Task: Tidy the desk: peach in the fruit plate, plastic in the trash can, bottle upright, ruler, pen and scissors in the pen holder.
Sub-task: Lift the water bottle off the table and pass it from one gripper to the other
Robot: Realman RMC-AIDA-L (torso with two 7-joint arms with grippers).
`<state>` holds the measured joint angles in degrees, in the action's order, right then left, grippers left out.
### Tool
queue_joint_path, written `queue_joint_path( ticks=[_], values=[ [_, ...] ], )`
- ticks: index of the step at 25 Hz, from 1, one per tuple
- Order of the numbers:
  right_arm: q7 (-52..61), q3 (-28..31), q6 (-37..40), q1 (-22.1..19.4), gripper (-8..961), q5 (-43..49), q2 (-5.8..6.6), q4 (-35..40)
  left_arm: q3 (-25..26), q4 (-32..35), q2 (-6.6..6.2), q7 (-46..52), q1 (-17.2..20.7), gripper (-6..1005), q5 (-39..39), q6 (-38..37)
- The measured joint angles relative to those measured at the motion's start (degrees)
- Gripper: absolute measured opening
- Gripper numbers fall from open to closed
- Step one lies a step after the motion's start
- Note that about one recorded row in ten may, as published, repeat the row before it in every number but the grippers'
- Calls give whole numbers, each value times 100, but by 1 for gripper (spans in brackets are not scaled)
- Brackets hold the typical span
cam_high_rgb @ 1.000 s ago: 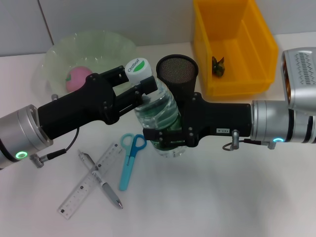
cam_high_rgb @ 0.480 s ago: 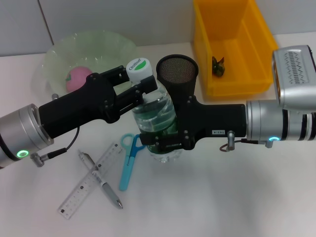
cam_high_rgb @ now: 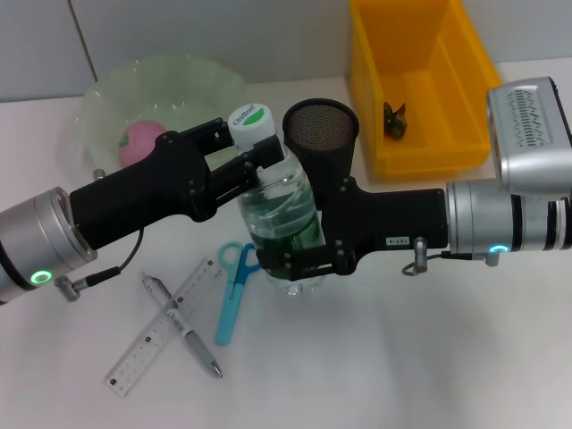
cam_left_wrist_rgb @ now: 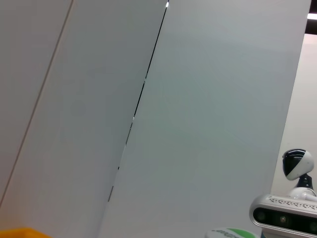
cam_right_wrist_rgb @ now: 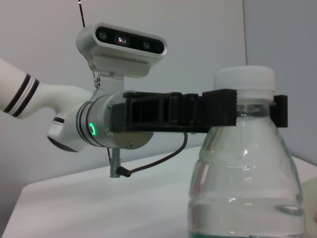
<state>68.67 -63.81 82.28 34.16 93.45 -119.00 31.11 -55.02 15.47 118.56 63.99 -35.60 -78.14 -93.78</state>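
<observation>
1. Nearest me on the tabletop [cam_high_rgb: 402, 366]: ruler [cam_high_rgb: 161, 329] and pen [cam_high_rgb: 181, 325] lie crossed, scissors [cam_high_rgb: 234, 288] just beside them. None has shifted since a second ago.
2. Mid-tabletop: bottle [cam_high_rgb: 279, 219] stands close to upright, its base lower and nearer the scissors handles than a second ago.
3. My right claw [cam_high_rgb: 299, 250] is clenched around the bottle's body; that arm has slid slightly toward my left.
4. My left claw [cam_high_rgb: 255, 165] grips the bottle's neck just under the white cap; the right wrist view shows its black fingers [cam_right_wrist_rgb: 220, 111] clamped on either side of the neck. Position unchanged.
5. Behind the bottle: mesh pen holder [cam_high_rgb: 320, 130], upright.
6. Far left: peach [cam_high_rgb: 141, 141] sits in the fruit plate [cam_high_rgb: 192, 85].
7. Far right: yellow trash can [cam_high_rgb: 424, 85] with crumpled plastic [cam_high_rgb: 396, 119] inside.
</observation>
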Motion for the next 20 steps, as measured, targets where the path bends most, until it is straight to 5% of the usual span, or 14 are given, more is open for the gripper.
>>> queue_joint_path(
  ticks=[20],
  values=[
    [161,0,-153,-15,816,301,0,125,10,9,0,0,-46,451,11,75]
  ],
)
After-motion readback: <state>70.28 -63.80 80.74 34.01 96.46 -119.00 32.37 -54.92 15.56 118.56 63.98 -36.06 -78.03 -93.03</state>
